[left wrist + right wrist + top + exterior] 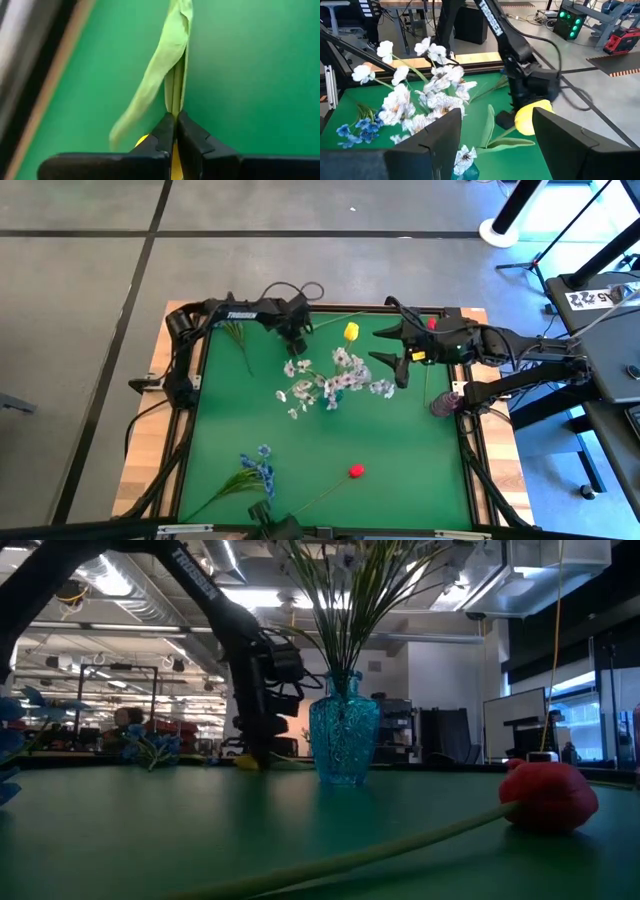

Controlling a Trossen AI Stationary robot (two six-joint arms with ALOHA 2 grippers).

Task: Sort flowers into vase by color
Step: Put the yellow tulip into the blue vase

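Observation:
A blue glass vase (331, 402) (343, 740) stands mid-table with white sprigs (325, 380) (427, 95) in it. A yellow tulip (351, 331) (532, 117) stands in the vase too; another yellow tulip's green stem (325, 324) is at my left gripper (297, 342) (175, 122). That gripper points down and is shut on the stem. My right gripper (390, 352) (497, 145) is open and empty, just right of the white blossoms and near the tulip in the vase. My left gripper pinches the other tulip's green stem and a leaf (176, 97) between its two fingers, from above, pointing down. The stem runs on away from the fingertips over the green mat. A bit of yellow (142, 141) shows behind the fingers. Whether the flower is lifted, I cannot tell.
A blue sprig (255, 465) and a red tulip (355, 471) (548, 795) lie near the front edge. Green stems (238, 338) lie at the far left. A dark purple object (447, 402) stands at the mat's right edge, and something small and red (432, 323) is by my right arm.

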